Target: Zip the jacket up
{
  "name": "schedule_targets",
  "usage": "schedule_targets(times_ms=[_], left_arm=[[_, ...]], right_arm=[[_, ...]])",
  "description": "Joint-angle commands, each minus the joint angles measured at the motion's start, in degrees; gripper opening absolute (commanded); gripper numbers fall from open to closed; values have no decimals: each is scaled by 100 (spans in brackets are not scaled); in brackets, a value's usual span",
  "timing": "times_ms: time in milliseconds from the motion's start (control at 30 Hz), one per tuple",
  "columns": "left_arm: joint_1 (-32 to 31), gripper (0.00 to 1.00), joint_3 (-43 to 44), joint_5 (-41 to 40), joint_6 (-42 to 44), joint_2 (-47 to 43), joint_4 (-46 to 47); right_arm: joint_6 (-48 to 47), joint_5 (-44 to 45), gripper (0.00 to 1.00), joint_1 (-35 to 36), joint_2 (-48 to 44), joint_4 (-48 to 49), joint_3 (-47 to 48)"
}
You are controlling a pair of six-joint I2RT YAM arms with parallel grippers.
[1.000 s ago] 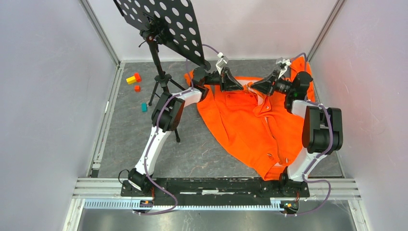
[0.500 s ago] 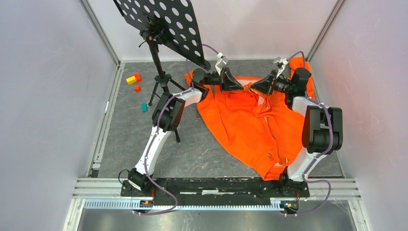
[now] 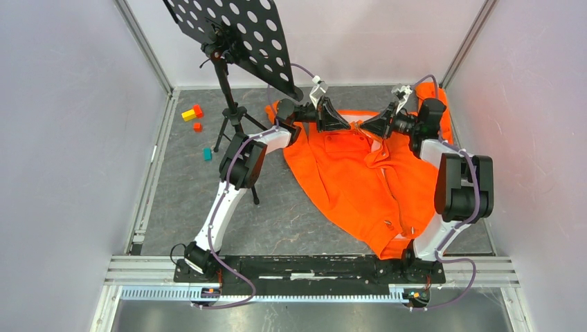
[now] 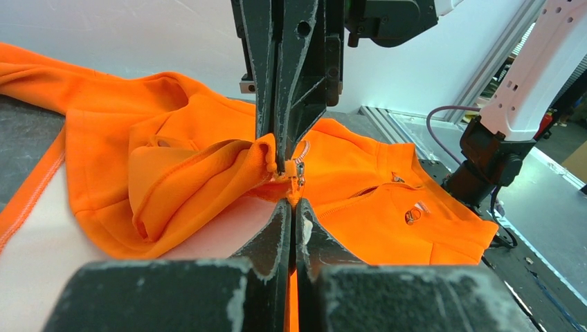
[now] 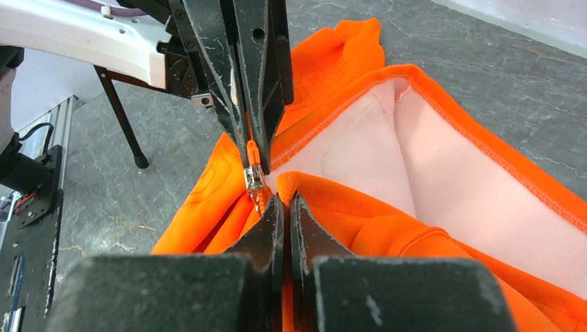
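Note:
The orange jacket (image 3: 360, 187) lies spread on the grey floor with its front zipper (image 3: 385, 155) running down its middle. Both grippers meet at its collar end. My left gripper (image 3: 351, 126) is shut on the orange zipper pull (image 5: 253, 153), just above the metal slider (image 5: 253, 178). In its own view my left gripper (image 4: 292, 206) has orange tab between the jaws. My right gripper (image 3: 367, 126) is shut on the jacket's collar edge beside the slider; it also shows in the right wrist view (image 5: 284, 200). The collar's pale lining (image 5: 429, 173) is turned up.
A black perforated music stand (image 3: 228, 28) on a tripod (image 3: 235, 117) stands just left of the left arm. Small coloured blocks (image 3: 192, 113) and a teal block (image 3: 207, 153) lie at the far left. Walls enclose three sides.
The right arm's wrist has shifted slightly toward the back. Both grippers stay pinched together at the collar end; the jacket has barely moved.

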Motion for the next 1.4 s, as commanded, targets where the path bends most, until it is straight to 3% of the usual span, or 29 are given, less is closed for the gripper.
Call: schedule_targets(times_ms=[0,233,1133,1367], left_arm=[[38,2,213,-9,107,23,99],[42,2,212,-69,412,5,-233],[33,2,309,-63,30,76,95],[3,2,300,-26,-27,85,125]], right_arm=[[149,12,0,-22,-382,464,-116],[281,11,0,-41,-523,608,-189],[359,-1,0,57,-233,693,-82],[671,-30,0,73,-213,1105,-134]])
